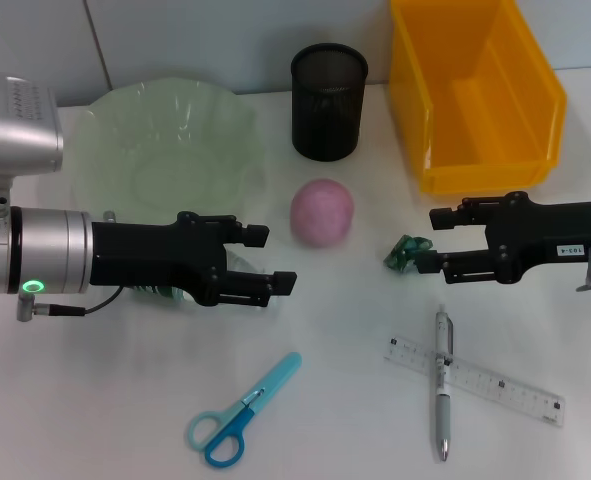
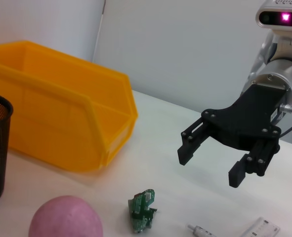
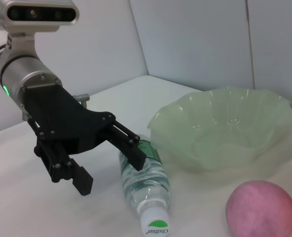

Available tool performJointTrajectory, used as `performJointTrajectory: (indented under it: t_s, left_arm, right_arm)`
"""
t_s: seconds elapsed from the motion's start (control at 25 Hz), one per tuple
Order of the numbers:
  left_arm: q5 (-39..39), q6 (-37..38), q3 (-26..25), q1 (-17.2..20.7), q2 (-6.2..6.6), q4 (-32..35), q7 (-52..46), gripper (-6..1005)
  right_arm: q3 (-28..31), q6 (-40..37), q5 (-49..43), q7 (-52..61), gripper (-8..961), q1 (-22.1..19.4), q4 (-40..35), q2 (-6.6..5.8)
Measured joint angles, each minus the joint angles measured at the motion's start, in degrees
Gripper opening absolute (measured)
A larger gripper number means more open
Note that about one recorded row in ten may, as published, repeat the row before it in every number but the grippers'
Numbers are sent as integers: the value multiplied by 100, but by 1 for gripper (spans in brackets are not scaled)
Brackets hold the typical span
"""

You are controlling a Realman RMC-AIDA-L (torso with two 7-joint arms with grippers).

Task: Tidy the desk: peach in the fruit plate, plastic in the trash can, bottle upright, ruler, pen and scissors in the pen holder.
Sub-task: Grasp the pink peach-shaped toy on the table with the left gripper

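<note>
Risk of bottle (image 3: 146,185) rolling off sideways, lying flat on desk (image 1: 95,400) under spread left claw (image 1: 265,262), cap toward peach (image 1: 322,212), or of crumpled green plastic (image 1: 407,253) skidding from spread right claw (image 1: 430,240) just beside it.
</note>
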Motion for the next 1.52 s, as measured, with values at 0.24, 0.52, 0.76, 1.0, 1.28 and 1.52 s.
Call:
performJointTrajectory:
  t_s: [0.24,0.52,0.76,1.0,1.28,1.52]
  left_arm:
    - [5,10,0,-11,12,0,-2,796]
    - [23,18,9,-28,18,0,-3,790]
    - [24,17,9,-28,19,3,-3,784]
    - [5,44,9,-100,-6,103,36,778]
    - [26,-683,512,-1060,-27,294,355,772]
    - [25,-1341,1437,-1408,-40,440,356,766]
  right_arm:
    - [-1,-5,0,0,723,-22,0,0]
    - [-1,-3,-3,0,720,-8,0,0]
    - [-1,10,-7,-6,718,-17,0,0]
    - [0,34,-6,-11,716,-46,28,0]
    - [-1,54,-15,-77,714,-95,141,-1]
    - [6,53,-8,-77,712,-171,127,-50]
